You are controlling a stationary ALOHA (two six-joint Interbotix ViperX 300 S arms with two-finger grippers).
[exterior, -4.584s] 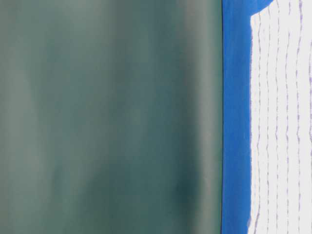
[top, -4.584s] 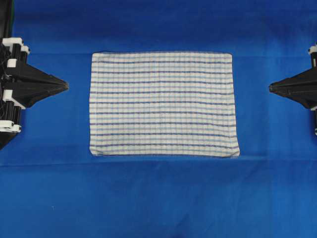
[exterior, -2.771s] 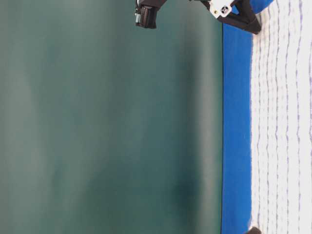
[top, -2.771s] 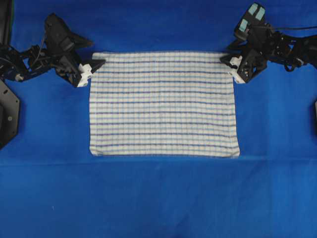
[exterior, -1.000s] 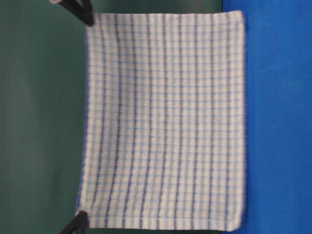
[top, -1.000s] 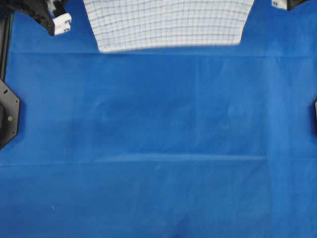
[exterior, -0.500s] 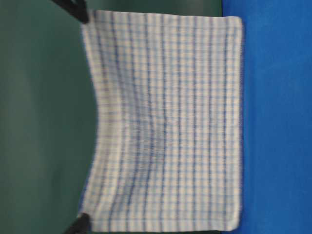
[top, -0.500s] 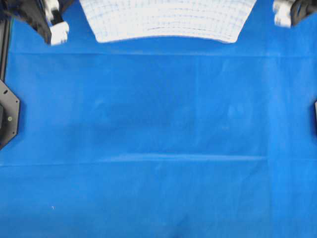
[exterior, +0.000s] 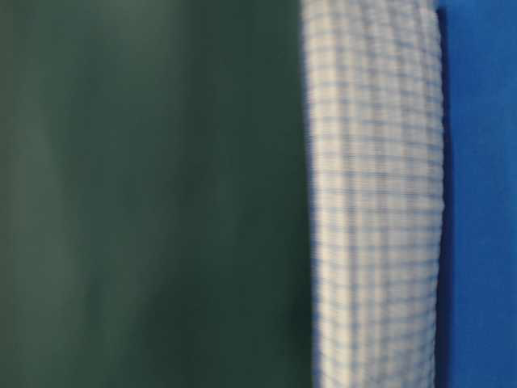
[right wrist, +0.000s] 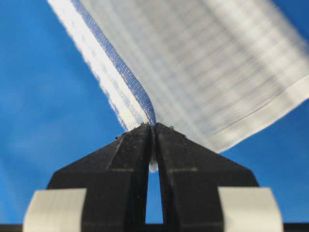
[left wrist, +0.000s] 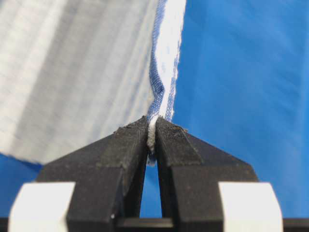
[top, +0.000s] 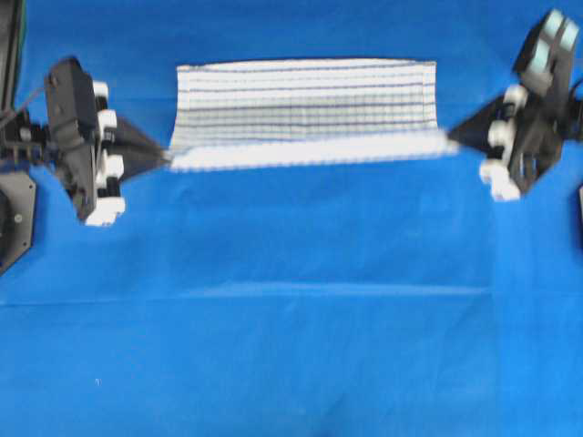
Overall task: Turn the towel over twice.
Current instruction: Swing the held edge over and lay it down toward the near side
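my left gripper (top: 167, 157) and right gripper (top: 451, 141) each pinch 1 corner of the towel (top: 305, 100), keeping its lifted edge taut above the blue sheet (top: 291, 319) so it can flip.

The towel (top: 305, 109) is hanging stretched between the left gripper (top: 164, 157) and right gripper (top: 453, 141), barring passage between them. The blue sheet (top: 291, 319) nearer the camera is lying bare. The towel's lower edge is probably touching the sheet, though blur is hiding any gap.

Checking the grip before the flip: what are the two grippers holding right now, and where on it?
The towel: left gripper and right gripper each pinch one corner.
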